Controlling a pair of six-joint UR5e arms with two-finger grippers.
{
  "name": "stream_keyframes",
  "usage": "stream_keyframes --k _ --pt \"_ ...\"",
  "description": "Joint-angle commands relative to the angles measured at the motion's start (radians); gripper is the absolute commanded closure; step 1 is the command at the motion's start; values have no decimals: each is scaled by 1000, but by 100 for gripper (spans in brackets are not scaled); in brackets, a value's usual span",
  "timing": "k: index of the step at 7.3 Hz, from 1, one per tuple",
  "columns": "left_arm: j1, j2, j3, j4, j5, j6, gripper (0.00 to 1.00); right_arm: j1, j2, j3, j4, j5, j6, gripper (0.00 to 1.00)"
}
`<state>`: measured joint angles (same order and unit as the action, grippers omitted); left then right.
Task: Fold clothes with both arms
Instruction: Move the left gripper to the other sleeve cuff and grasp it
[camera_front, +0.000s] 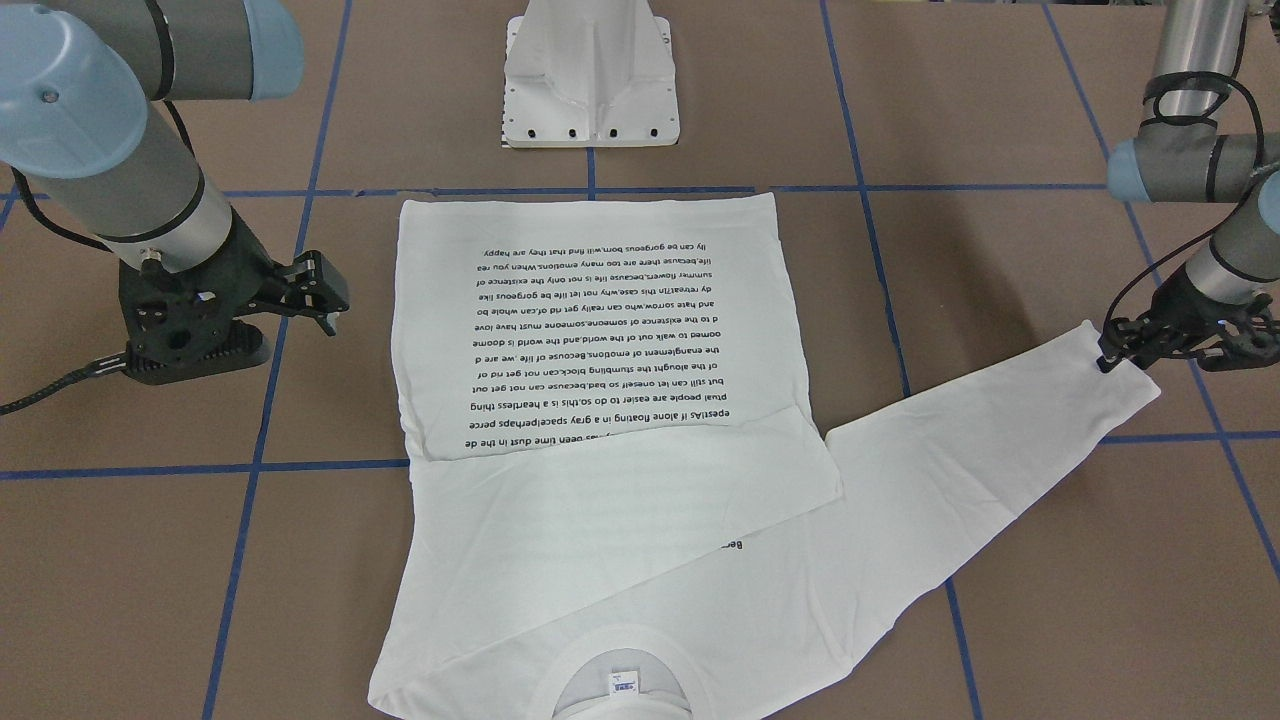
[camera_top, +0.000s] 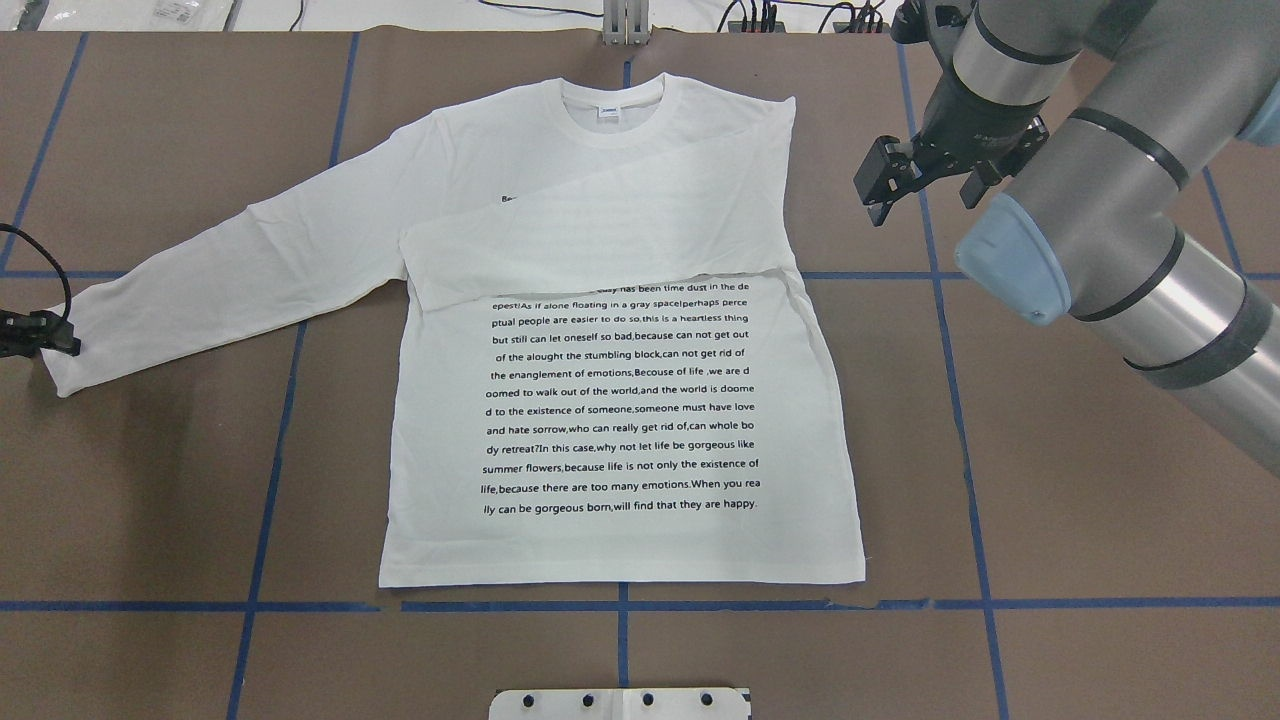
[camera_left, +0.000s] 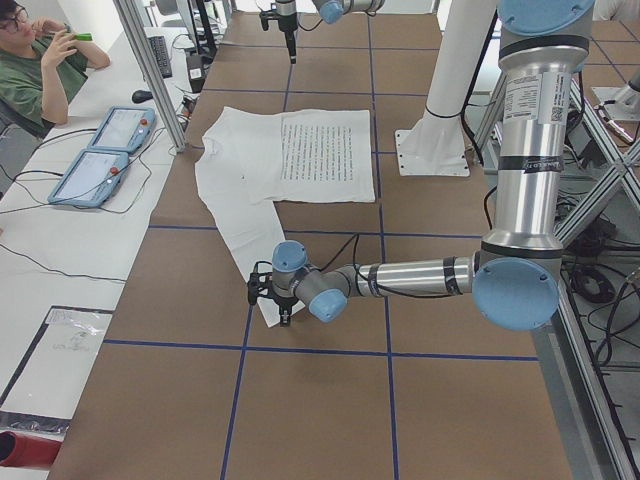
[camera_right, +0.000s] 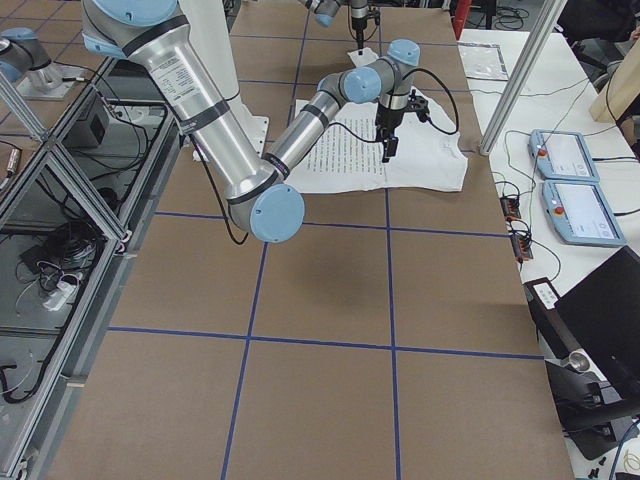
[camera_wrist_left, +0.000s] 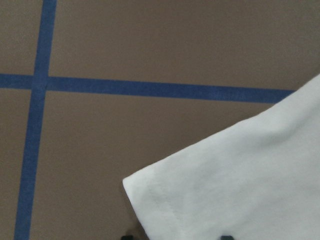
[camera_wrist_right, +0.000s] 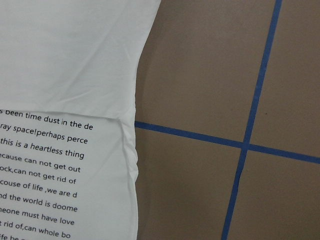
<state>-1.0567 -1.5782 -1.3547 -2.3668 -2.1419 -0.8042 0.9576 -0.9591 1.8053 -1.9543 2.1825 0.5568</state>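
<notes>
The white long-sleeved T-shirt (camera_top: 620, 400) lies flat on the brown table, printed text up, collar at the far side. One sleeve is folded across the chest (camera_top: 600, 240). The other sleeve (camera_top: 230, 270) stretches out to my left. My left gripper (camera_top: 65, 345) is low at that sleeve's cuff (camera_front: 1130, 385). In the left wrist view its fingertips (camera_wrist_left: 127, 236) stand apart on either side of the flat cuff (camera_wrist_left: 240, 190), so it is open. My right gripper (camera_top: 922, 205) is open and empty, above the bare table beside the shirt's folded shoulder (camera_wrist_right: 65, 60).
The white pedestal base (camera_front: 590, 80) stands at my side of the table, just past the shirt's hem. Blue tape lines (camera_top: 940, 300) grid the brown surface. An operator (camera_left: 40, 70) and two teach pendants (camera_left: 100, 150) are at a side table beyond the collar end.
</notes>
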Motion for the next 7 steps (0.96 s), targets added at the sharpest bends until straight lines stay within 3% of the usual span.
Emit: stream_keyframes --k 1,5,6,7 --pt "0 -2 -36 3 -3 -4 100 1 0 -1 0 -1 0 0" --pt "6 -9 -193 32 -48 -145 100 9 -6 0 0 0 -1 0" --pt "7 -70 -246 96 -97 -195 100 12 -32 22 -2 2 -1 0" --pt "7 -194 -276 244 -146 -229 100 12 -91 66 0 0 -9 0"
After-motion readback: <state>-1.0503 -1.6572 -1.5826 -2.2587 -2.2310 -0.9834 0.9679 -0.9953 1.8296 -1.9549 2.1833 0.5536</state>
